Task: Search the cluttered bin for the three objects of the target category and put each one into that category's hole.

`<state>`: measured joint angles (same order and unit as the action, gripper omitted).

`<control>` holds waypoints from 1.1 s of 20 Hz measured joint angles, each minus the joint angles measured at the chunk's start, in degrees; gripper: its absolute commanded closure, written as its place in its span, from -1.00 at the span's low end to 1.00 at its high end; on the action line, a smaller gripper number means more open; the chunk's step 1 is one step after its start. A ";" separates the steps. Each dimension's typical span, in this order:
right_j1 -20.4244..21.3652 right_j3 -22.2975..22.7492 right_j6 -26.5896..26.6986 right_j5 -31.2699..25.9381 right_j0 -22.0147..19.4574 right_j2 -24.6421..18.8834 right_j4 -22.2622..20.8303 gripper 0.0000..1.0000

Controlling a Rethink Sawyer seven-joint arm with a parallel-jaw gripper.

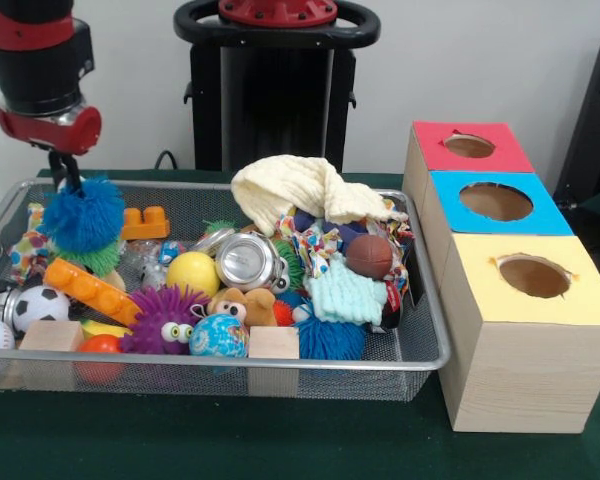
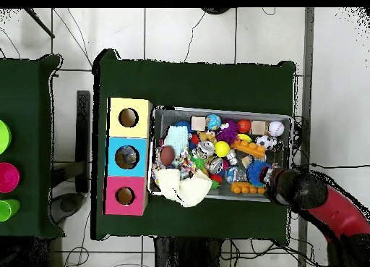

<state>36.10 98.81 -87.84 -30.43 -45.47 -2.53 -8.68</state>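
A plain pale wall (image 1: 500, 60) fills the upper part of the front view, evenly lit. A dark chair back (image 1: 595, 120) stands at the right edge. The surface (image 1: 280, 440) wears a dark green cloth. In the overhead view, the floor (image 2: 195, 32) is light tiles with dark cables (image 2: 79, 32) trailing across. A second green surface (image 2: 29, 119) sits at the left edge.

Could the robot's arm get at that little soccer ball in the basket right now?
Probably yes. The soccer ball lies uncovered at the basket's edge, nothing on top. But the gripper already seems to carry a blue fuzzy ball, so it would need emptying first.
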 measured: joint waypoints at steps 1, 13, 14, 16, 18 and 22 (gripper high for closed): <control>-0.01 -0.50 0.00 -0.60 -0.22 -0.03 -0.05 1.00; -1.67 -11.26 0.00 -10.12 -3.12 -3.43 -0.11 1.00; -1.93 -11.86 0.00 -10.12 -3.22 -3.79 -0.11 1.00; -2.40 -12.70 0.00 -10.12 -3.36 -4.58 -0.11 1.00; -2.78 -12.87 0.00 -10.12 -3.43 -5.22 -0.12 1.00; -3.66 -12.87 0.00 -10.12 -3.44 -6.37 -0.13 1.00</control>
<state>32.44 85.94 -87.84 -40.55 -48.91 -8.91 -8.81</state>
